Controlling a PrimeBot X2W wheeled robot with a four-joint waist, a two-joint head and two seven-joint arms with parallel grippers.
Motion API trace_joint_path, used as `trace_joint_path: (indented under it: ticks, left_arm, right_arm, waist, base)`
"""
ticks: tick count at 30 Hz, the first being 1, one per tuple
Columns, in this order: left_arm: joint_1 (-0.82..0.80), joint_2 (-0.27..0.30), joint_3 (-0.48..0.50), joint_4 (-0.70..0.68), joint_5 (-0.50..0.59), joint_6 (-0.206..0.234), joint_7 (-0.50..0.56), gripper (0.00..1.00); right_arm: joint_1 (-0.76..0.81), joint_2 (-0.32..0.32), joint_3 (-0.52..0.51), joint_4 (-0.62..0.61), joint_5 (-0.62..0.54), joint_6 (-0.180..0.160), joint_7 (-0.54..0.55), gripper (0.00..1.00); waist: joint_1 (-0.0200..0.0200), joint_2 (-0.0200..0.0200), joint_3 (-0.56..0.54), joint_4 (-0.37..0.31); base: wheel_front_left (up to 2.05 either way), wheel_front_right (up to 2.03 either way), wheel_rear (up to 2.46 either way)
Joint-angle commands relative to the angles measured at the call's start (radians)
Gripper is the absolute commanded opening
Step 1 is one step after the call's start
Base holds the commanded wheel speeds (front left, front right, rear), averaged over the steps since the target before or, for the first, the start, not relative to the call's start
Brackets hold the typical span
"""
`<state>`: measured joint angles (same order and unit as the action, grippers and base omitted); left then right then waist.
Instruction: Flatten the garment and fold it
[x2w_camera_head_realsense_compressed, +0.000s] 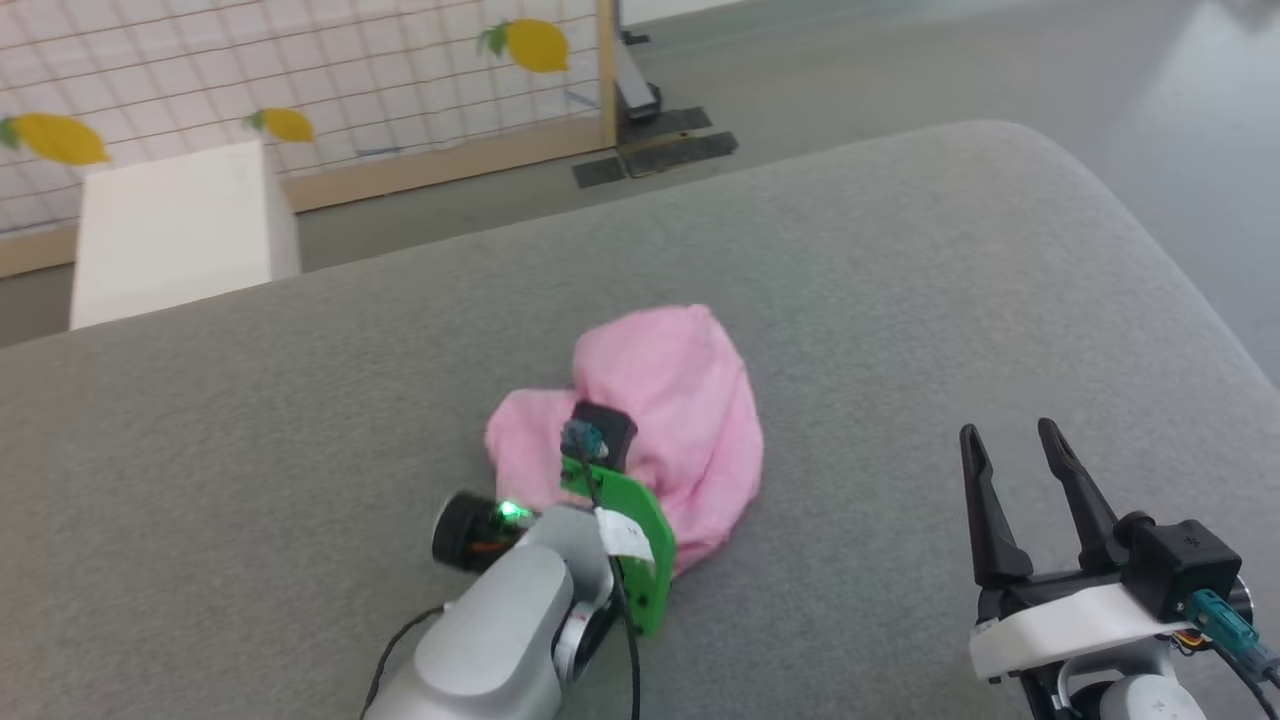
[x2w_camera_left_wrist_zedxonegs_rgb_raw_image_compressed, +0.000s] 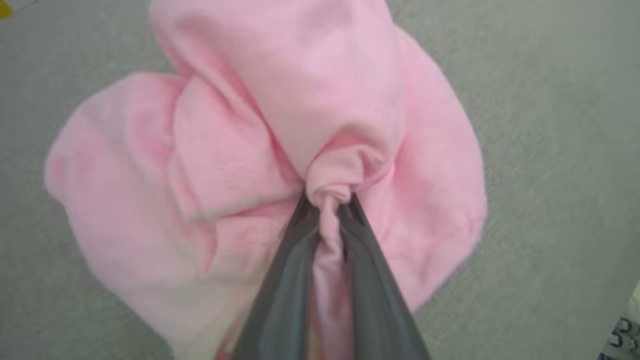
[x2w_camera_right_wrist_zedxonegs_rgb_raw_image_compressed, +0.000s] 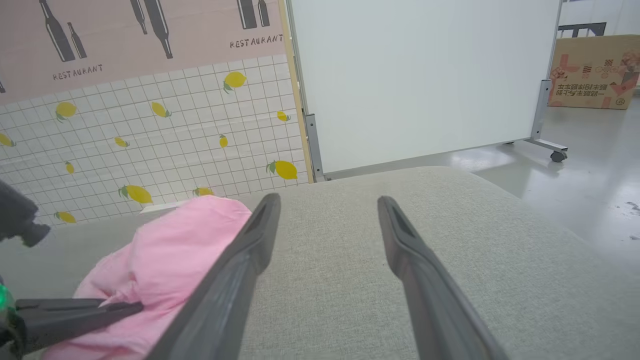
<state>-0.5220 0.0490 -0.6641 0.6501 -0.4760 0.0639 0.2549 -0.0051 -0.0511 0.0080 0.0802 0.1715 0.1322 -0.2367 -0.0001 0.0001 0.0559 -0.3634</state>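
Observation:
The pink garment (x2w_camera_head_realsense_compressed: 680, 400) lies bunched in a rumpled heap in the middle of a grey padded surface (x2w_camera_head_realsense_compressed: 900, 300). My left arm's wrist (x2w_camera_head_realsense_compressed: 598, 440) hangs right over the heap's near side and hides the fingers in the head view. In the left wrist view, my left gripper (x2w_camera_left_wrist_zedxonegs_rgb_raw_image_compressed: 327, 200) is shut on a twisted pinch of the garment (x2w_camera_left_wrist_zedxonegs_rgb_raw_image_compressed: 235, 150), and cloth runs down between the fingers. My right gripper (x2w_camera_head_realsense_compressed: 1008, 430) stands open to the right of the heap, apart from it, with nothing between its fingers. From the right wrist, the right gripper (x2w_camera_right_wrist_zedxonegs_rgb_raw_image_compressed: 328, 200) has the garment (x2w_camera_right_wrist_zedxonegs_rgb_raw_image_compressed: 175, 245) to its left.
The padded surface ends in a rounded corner at the far right (x2w_camera_head_realsense_compressed: 1050, 150), with grey floor beyond. A white box (x2w_camera_head_realsense_compressed: 175, 230) stands behind the far left edge, before a lemon-patterned tiled panel (x2w_camera_right_wrist_zedxonegs_rgb_raw_image_compressed: 150, 130). A white wheeled partition (x2w_camera_right_wrist_zedxonegs_rgb_raw_image_compressed: 420, 75) and a cardboard box (x2w_camera_right_wrist_zedxonegs_rgb_raw_image_compressed: 592, 70) stand farther off.

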Motion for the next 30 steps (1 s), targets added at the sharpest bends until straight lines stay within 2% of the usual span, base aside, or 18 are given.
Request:
trace_joint_path:
  ticks: [1, 3, 5, 7, 10, 15, 20, 24, 30]
  left_arm:
    - [0.013, 0.002, -0.012, 0.024, -0.008, 0.005, 0.050, 0.00]
    - [0.011, 0.002, -0.032, 0.051, -0.016, 0.000, 0.127, 0.00]
    - [0.003, 0.002, -0.032, 0.052, -0.025, 0.005, 0.161, 0.00]
    - [-0.012, 0.002, -0.022, 0.031, -0.023, 0.023, 0.138, 1.00]
    - [-0.028, 0.006, 0.005, -0.020, -0.018, 0.041, 0.044, 1.00]
    - [-0.023, 0.021, 0.084, -0.156, -0.014, 0.063, -0.237, 1.00]
    - [0.040, 0.072, 0.143, -0.265, 0.001, 0.071, -0.461, 1.00]
    - [0.124, 0.120, 0.190, -0.336, 0.012, 0.070, -0.509, 1.00]
    - [0.283, 0.166, 0.275, -0.450, 0.054, 0.071, -0.516, 1.00]
  right_arm:
    - [-0.006, 0.001, 0.000, 0.002, 0.007, -0.002, -0.002, 1.00]
    - [-0.007, 0.001, -0.003, 0.004, 0.007, -0.002, -0.004, 1.00]
    - [-0.006, 0.001, -0.006, 0.004, 0.007, -0.002, -0.005, 1.00]
    - [-0.008, 0.001, -0.004, 0.005, 0.006, -0.002, -0.006, 1.00]
    - [-0.010, 0.001, -0.001, 0.004, 0.004, -0.002, -0.007, 1.00]
    - [-0.004, 0.001, -0.012, -0.007, -0.015, -0.002, -0.001, 1.00]
    - [0.004, 0.001, -0.015, -0.028, -0.035, -0.002, 0.018, 1.00]
    - [0.014, 0.001, -0.015, -0.046, -0.047, -0.002, 0.034, 1.00]
    - [0.034, 0.001, -0.013, -0.069, -0.057, -0.002, 0.057, 1.00]
  waist:
    - [0.0001, -0.0001, 0.039, -0.063]
    - [0.0001, -0.0001, 0.044, -0.060]
    - [0.0001, -0.0001, 0.047, -0.050]
    - [0.0001, -0.0001, 0.048, -0.035]
    - [0.0001, -0.0001, 0.043, -0.010]
    - [0.0001, -0.0001, 0.022, 0.059]
    - [0.0001, -0.0001, -0.005, 0.122]
    - [0.0001, -0.0001, -0.025, 0.165]
    - [0.0001, -0.0001, -0.046, 0.216]
  base:
    - [0.00, 0.00, 0.00]
    - [0.00, 0.00, 0.00]
    - [0.00, 0.00, 0.00]
    - [0.00, 0.00, 0.00]
    - [0.00, 0.00, 0.00]
    - [0.00, 0.00, 0.00]
    - [0.00, 0.00, 0.00]
    - [0.00, 0.00, 0.00]
    - [0.00, 0.00, 0.00]
